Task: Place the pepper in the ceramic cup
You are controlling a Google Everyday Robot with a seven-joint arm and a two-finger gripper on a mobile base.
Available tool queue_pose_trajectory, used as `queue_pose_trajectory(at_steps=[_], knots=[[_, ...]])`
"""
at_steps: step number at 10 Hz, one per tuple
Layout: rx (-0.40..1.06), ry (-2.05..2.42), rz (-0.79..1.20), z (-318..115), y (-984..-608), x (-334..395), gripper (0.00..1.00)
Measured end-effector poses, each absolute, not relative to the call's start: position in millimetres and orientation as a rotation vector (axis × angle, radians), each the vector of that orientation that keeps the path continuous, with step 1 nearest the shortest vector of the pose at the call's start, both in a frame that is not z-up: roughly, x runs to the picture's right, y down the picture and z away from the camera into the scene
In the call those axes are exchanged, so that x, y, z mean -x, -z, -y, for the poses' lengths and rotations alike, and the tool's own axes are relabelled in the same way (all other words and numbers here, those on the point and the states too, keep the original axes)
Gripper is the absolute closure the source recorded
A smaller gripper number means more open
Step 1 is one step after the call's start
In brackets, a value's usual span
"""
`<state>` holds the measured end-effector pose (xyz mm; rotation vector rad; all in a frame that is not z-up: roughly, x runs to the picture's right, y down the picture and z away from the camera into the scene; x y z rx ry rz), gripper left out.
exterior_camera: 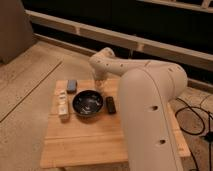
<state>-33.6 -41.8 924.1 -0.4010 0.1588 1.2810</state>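
Observation:
My gripper [100,80] hangs down from the white arm [145,95] over the back edge of the wooden table [85,140], just behind the black bowl. A small whitish shape directly under the gripper may be the ceramic cup [101,85]; the arm's end covers most of it. The pepper does not show in the camera view, and I cannot tell whether it is in the gripper.
A large glossy black bowl [87,103] stands mid-table. A dark rectangular block [110,105] lies to its right, a white oblong item [62,104] to its left, and a grey-blue item [72,85] behind that. Black cables [192,117] lie on the floor at right.

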Motion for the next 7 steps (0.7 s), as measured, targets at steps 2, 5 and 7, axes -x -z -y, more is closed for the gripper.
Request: queue_pose_trajectory(at_steps=[2, 5, 7], knots=[[0.406, -1.283, -0.158, 41.9, -924.0, 33.9, 0.20], [0.415, -1.287, -0.156, 41.6, -923.6, 33.8, 0.20], [0.424, -1.295, -0.142, 44.2, -919.6, 35.8, 0.20]])
